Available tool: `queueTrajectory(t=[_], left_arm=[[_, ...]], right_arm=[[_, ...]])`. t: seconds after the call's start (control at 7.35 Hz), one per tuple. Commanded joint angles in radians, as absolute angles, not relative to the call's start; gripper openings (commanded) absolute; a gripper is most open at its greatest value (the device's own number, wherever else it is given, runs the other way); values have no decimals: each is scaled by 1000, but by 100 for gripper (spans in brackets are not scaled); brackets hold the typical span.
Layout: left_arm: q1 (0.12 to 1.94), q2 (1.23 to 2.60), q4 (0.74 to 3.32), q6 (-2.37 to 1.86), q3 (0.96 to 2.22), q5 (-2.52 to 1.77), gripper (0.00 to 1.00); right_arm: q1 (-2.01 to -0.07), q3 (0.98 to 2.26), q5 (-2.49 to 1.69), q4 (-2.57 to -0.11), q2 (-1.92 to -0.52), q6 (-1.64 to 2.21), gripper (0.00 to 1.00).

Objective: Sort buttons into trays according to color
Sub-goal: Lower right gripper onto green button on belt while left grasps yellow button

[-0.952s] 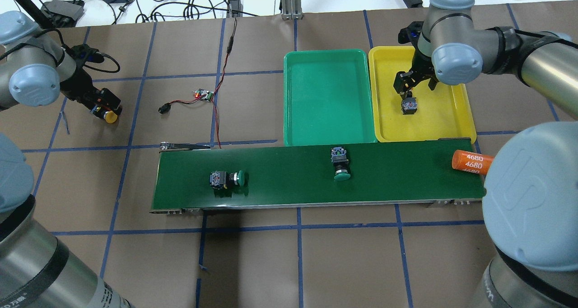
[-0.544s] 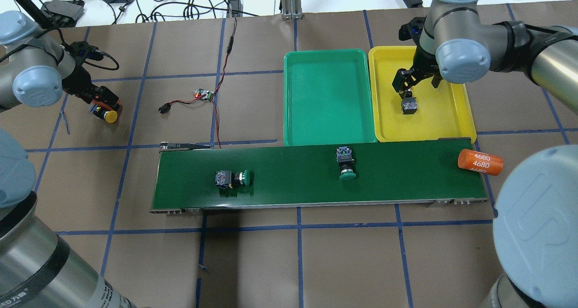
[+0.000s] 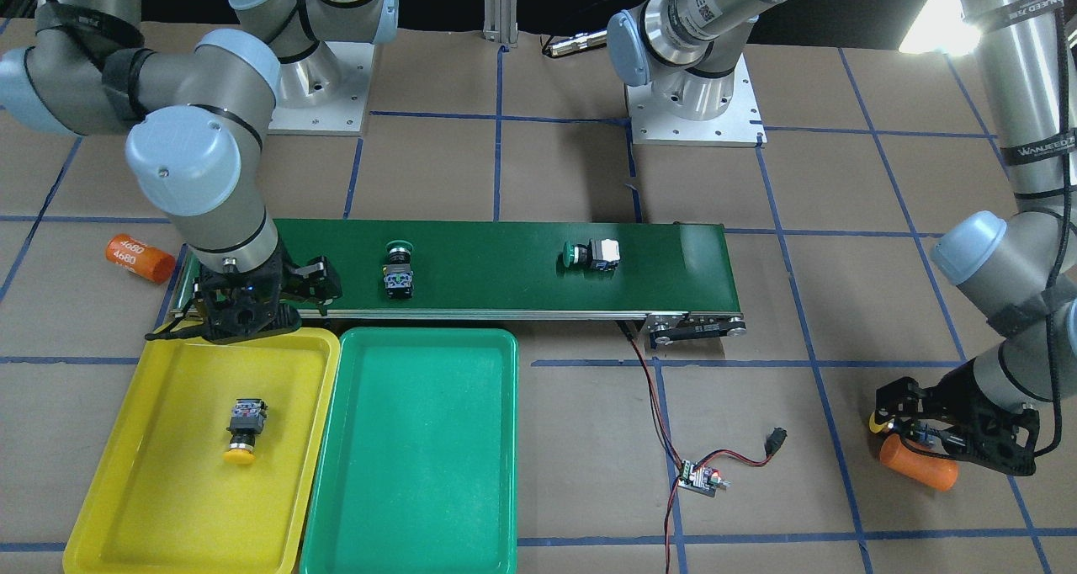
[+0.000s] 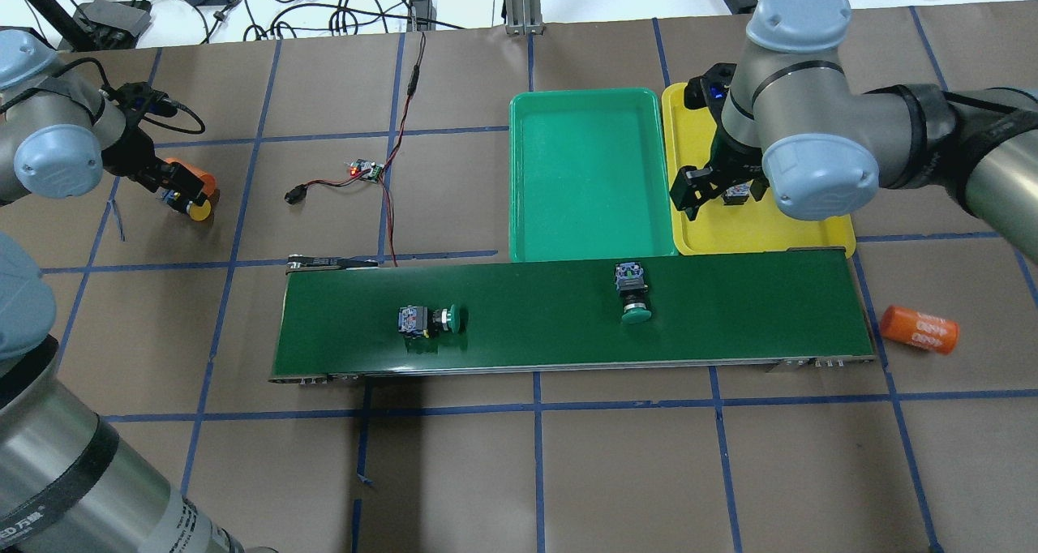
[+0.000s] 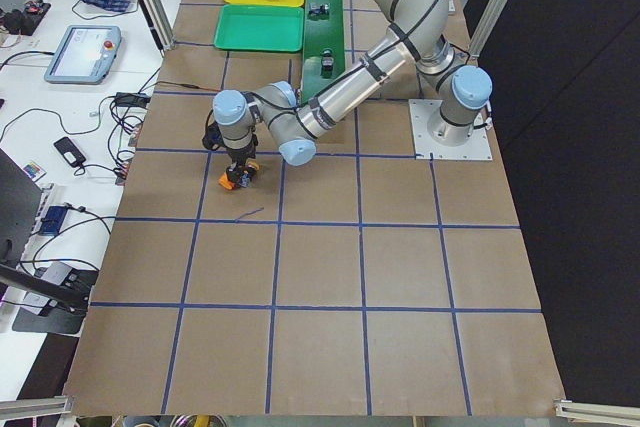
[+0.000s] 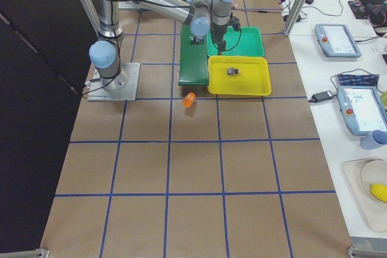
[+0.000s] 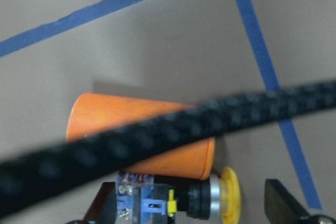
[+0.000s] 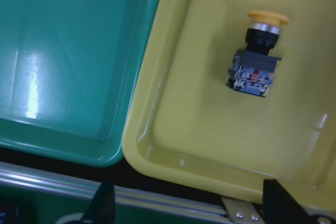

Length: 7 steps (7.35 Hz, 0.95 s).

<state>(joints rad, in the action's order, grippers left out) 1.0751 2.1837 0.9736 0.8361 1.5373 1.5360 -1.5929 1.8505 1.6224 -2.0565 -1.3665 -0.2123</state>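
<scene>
Left hand (image 7: 192, 211) straddles the yellow button (image 7: 178, 201).

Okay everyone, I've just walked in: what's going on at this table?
Buttons are being sorted by colour. One yellow button lies in the yellow tray, and the right tool is open above that tray's belt-side edge. Two green buttons lie on the dark belt; the green tray holds none. The left tool is open around the other yellow button, beside an orange cylinder.
</scene>
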Motion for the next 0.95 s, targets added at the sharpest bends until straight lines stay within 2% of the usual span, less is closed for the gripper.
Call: queueTrajectory(t=[0.0, 0.82], left_arm=[[1063, 2184, 976, 838, 1536, 1531, 100], [1052, 2212, 974, 844, 1534, 1499, 100]], right_arm=[[-1667, 1952, 1621, -2063, -1433, -96, 100], [-1672, 2039, 1571, -2161, -1456, -90, 100]])
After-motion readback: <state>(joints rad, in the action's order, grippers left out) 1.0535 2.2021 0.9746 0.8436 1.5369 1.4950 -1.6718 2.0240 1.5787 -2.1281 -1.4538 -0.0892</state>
